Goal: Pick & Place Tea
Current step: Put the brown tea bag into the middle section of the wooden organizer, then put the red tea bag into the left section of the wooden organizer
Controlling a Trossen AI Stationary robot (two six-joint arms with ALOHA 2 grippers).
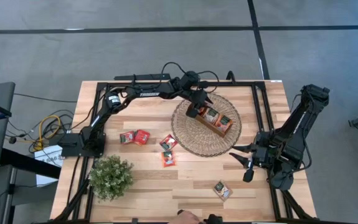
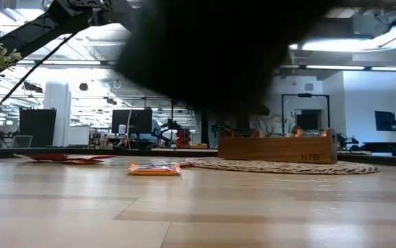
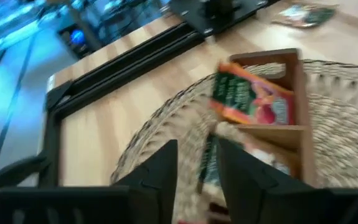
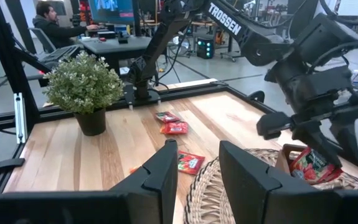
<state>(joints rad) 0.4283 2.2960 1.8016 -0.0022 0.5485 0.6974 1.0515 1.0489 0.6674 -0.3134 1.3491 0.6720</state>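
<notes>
While the left gripper hovered part-open over the long brown wooden tray, flat, light, crinkly red foil tea sachets probably wanted edge pinches; the right gripper waited part-open.

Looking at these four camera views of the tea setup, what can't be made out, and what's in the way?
- Low view: the left gripper, a big dark blur close to the lens, hides the upper middle, so what is behind it can't be seen.
- High view: the left gripper covers the left end of the wooden tray; sachet count inside is unclear.
- Left wrist view: motion blur; the print on the tea sachet is unreadable.
- High view: the lone sachet is too small to tell its type.
</notes>
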